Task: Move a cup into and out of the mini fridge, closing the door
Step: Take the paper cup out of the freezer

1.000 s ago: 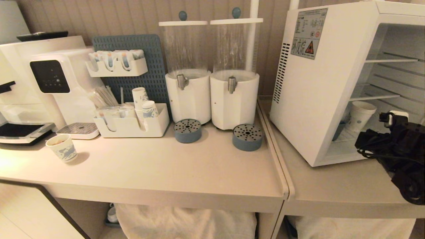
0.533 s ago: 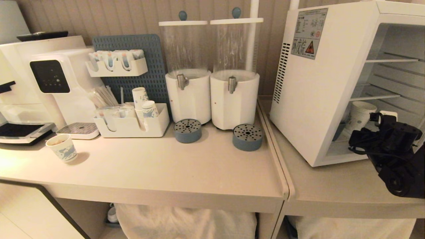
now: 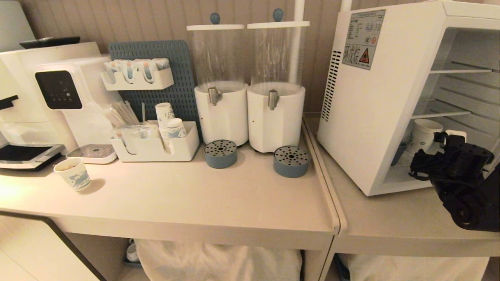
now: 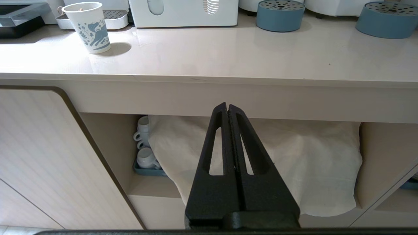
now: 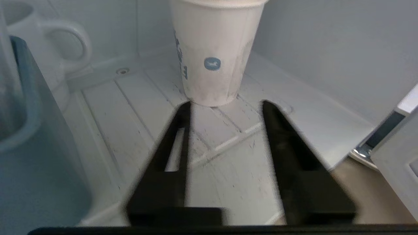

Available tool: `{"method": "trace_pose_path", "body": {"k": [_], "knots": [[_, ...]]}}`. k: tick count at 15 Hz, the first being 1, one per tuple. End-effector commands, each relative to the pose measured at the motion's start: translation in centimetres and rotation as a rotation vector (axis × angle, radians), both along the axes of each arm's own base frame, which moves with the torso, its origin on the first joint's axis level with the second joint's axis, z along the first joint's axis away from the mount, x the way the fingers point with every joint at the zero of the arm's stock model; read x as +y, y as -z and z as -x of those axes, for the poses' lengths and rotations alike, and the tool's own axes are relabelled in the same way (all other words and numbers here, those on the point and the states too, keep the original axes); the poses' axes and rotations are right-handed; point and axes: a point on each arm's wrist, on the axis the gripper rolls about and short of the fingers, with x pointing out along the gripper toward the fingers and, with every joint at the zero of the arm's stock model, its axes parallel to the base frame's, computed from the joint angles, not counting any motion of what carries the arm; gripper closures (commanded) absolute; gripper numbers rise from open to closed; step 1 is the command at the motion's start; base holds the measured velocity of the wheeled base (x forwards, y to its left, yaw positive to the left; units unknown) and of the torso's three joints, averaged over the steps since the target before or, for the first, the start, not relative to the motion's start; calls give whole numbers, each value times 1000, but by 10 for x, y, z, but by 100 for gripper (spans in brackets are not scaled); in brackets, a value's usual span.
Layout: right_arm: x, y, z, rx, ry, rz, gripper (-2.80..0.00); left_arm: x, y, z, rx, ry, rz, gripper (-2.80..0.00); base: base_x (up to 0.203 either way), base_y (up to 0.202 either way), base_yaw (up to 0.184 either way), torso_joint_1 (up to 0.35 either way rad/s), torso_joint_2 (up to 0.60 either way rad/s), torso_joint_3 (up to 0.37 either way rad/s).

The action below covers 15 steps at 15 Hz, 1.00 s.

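Since the earlier frame, right gripper [image 5: 225, 106] has advanced slightly further in at the mouth of the mini fridge [image 3: 375, 97], and its jaws now stand apart, clamped on nothing. Cup [image 5: 214, 52] stands upright on the fridge floor just beyond the fingertips; whether they touch its base cannot be told. Its rim is cut off in the right wrist view; a small blue emblem shows on its wall, other print unreadable. A white mug [image 5: 49, 36] sits near it, partly hidden. Door is not identifiable with certainty. The warning sticker [image 3: 363, 39] carries a triangle symbol; its text is illegible. Left gripper [image 4: 228, 109] hangs below the beige counter [image 3: 195, 195], jaws together. A printed paper cup [image 3: 73, 173] stands on that counter.
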Motion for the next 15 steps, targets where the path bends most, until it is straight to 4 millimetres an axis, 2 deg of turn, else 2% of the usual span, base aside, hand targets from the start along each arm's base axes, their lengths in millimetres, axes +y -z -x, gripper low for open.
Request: {"method": "trace_pose_path", "body": {"k": [1,10,15], "knots": [[0,-4,-1,-16,0,5,-280,0,0,0,-4,0,0,0,0,0,0,0,0,0],[-31,-11,-37,-13,44,37,-280,0,0,0,-2,0,2,0,0,0,0,0,0,0],[-34,-7,-53,-11,42,38,-280,0,0,0,-2,-2,2,0,0,0,0,0,0,0]]}}
